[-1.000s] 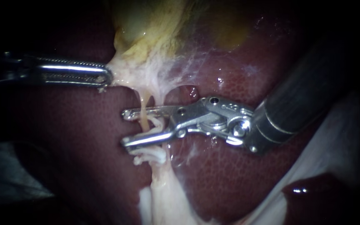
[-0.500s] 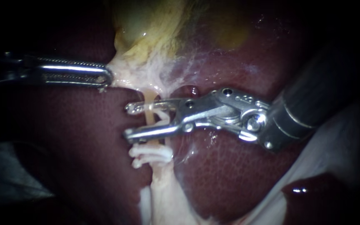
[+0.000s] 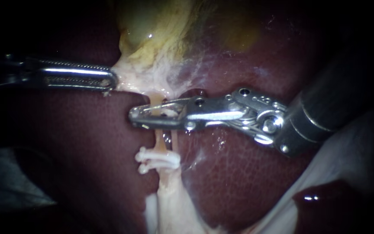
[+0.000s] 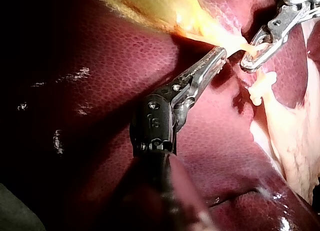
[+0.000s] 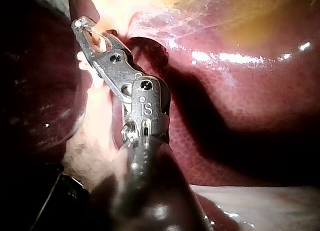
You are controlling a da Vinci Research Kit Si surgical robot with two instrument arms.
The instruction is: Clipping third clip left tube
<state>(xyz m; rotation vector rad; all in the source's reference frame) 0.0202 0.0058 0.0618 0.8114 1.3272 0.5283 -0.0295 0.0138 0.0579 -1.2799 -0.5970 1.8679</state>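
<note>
A pale tube (image 3: 159,139) runs down from the yellowish gallbladder (image 3: 152,26) over the dark red liver (image 3: 239,173). Two white clips (image 3: 157,159) sit across it low down. My right instrument (image 3: 137,117) reaches in from the right, its jaws pressed together across the tube just above those clips; whether a clip lies inside them is hidden. The right wrist view shows the same jaws (image 5: 84,30) squeezed on the pale strand. My left instrument (image 3: 111,80) comes in from the left, shut on whitish tissue at the gallbladder's lower edge, holding it taut; its jaws (image 4: 218,55) clamp the yellow tissue.
A thinner strand (image 3: 172,138) runs beside the tube. White sheet-like material (image 3: 351,143) lies at the right, with another dark lobe (image 3: 325,203) below it. Liver surface surrounds both instruments.
My right instrument's jaws, open around the tube a second ago, have slid up along it away from the two clips and closed on it. The left instrument has not moved.
</note>
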